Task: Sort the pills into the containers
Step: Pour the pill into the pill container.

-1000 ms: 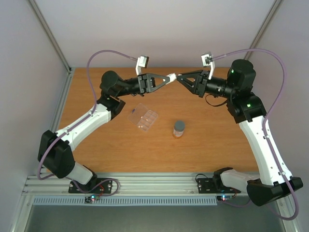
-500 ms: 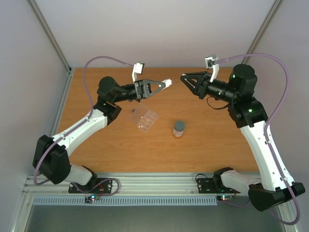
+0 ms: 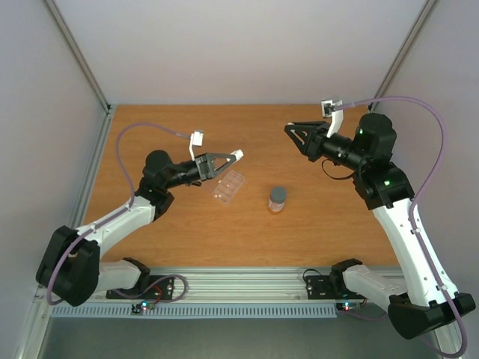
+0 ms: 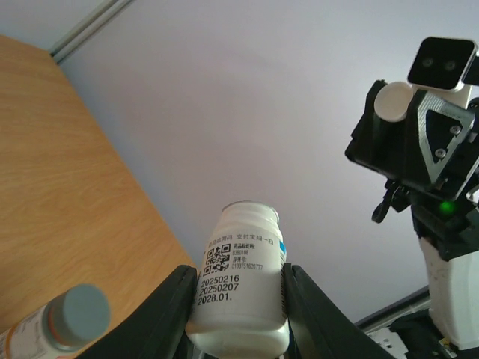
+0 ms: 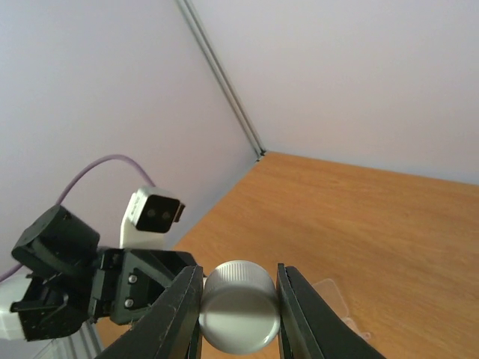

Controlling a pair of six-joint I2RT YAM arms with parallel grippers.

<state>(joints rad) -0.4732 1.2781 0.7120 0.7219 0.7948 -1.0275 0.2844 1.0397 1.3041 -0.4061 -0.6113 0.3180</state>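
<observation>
Left wrist view: the left gripper (image 4: 238,303) is clenched on a white bottle (image 4: 243,254). Both fingers press the bottle's sides. The printed label with its square code faces the camera and the narrow neck points away from the wrist. Below and to the left of the fingers a grey-capped bottle (image 4: 73,318) stands on the wooden table (image 4: 60,172). Further out, above and to the right of the fingertips, the right gripper (image 4: 389,105) hangs in the air and presents a white disc toward this camera.

Right wrist view: the right gripper (image 5: 238,288) is clamped on a white cap (image 5: 239,310) with a ribbed rim, one finger on each side. Just past the fingertips, lower right, a corner of the clear pill box (image 5: 333,293) lies on the table. To the left and further out, the left arm's gripper body and its wrist camera face this way.

Top external view: the pill box lies flat on the table directly beneath the left gripper's fingertips, on their base-ward side, with its hinged lid laid open under the fingers. The grey-capped bottle stands upright beyond the left fingertips, beside the pill box and below the right gripper's tips. The two grippers point toward each other and are well apart. The pills cannot be made out in any view.
</observation>
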